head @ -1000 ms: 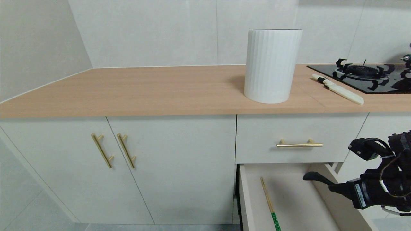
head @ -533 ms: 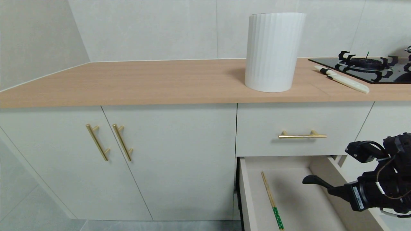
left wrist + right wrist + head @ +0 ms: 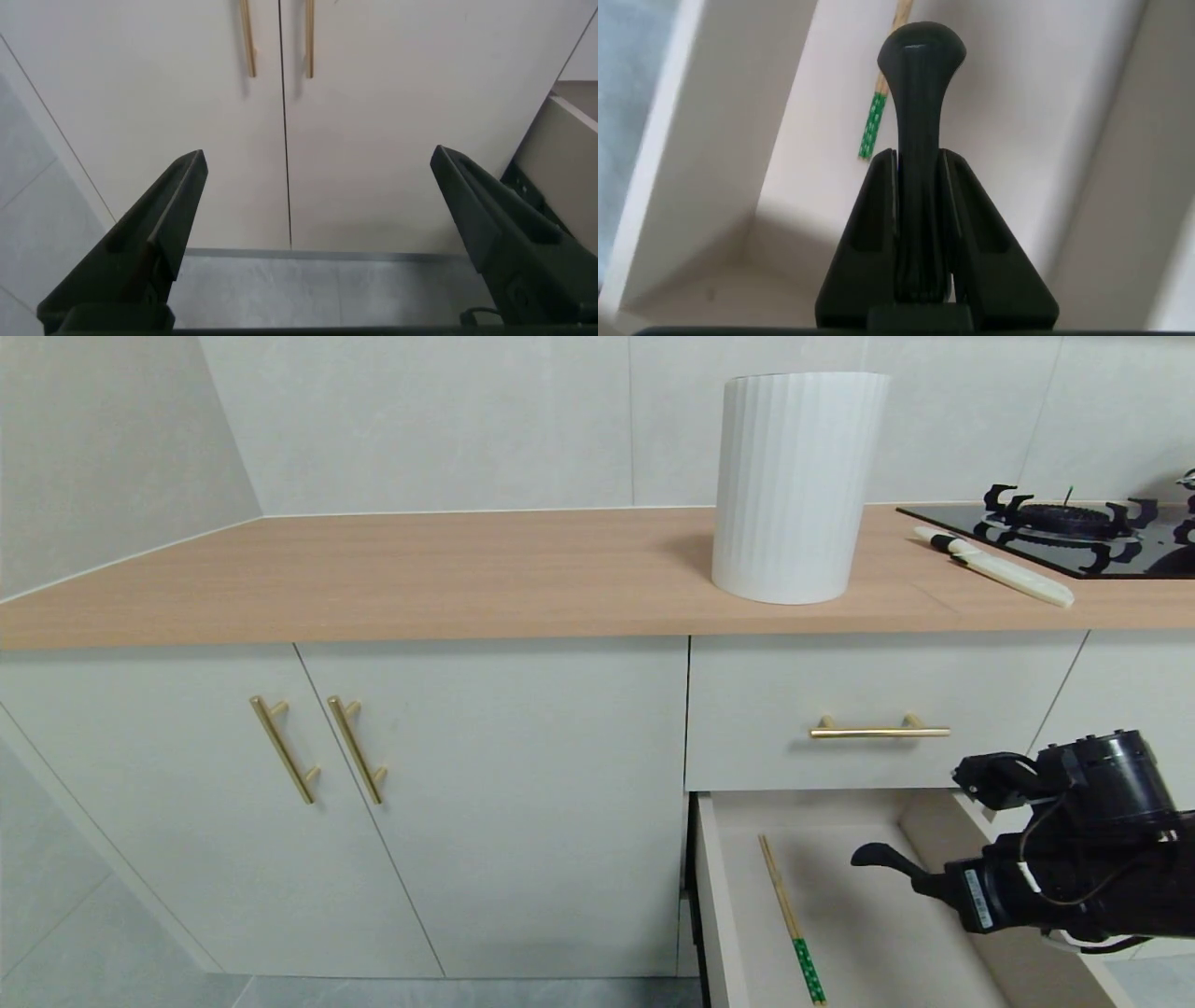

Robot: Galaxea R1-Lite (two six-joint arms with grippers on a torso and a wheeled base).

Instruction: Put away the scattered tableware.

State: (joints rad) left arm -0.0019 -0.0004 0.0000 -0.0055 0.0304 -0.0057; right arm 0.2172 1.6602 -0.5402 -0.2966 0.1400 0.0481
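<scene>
Clamping a black utensil (image 3: 918, 56), right pincer (image 3: 920, 161) above drawer (image 3: 717, 896).

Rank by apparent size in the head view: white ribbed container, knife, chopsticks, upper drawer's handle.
1. white ribbed container, largest by far.
2. knife and chopsticks: similar length. The knife looks wider, but the chopsticks sit nearer and reach the picture's bottom edge, so unranked.
3. drawer handle, shortest and thin.

bright, even light; soft shadow beside the white canister (image 3: 789, 490)
</scene>
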